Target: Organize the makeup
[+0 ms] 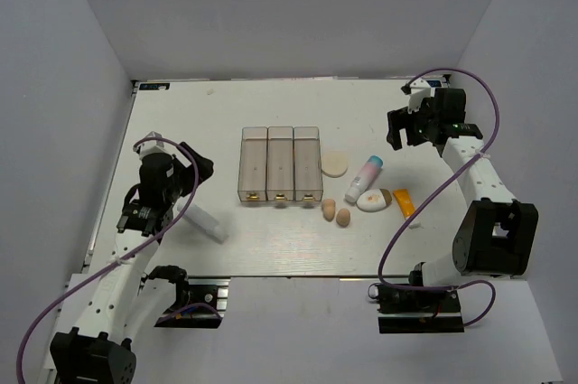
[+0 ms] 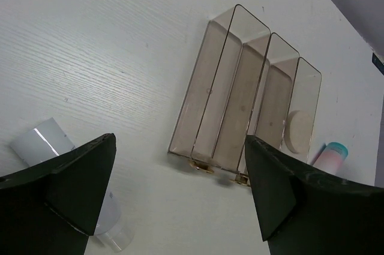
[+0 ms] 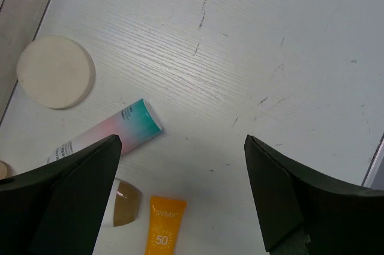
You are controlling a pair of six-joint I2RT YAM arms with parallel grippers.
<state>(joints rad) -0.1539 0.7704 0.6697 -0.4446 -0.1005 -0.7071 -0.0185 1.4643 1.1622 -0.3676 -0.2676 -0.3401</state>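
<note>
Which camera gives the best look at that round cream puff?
The right wrist view: the cream round puff lies whole, large and unobstructed on the table. The top external view shows it small, beside the rightmost clear bin. The left wrist view shows it partly overlapped by that bin.

A white wood-grain table (image 1: 181, 122) sat boxed in by plain pale grey panels: a back wall (image 1: 298, 4) at 12 o'clock, a left wall (image 1: 54, 86) at 9, a right wall (image 1: 533, 59) at 3. Light fell soft and even.

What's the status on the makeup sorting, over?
Left gripper open, empty, near white tube. Right gripper open, empty. Three clear bins hold nothing; makeup all on table. Nothing blocking.
</note>
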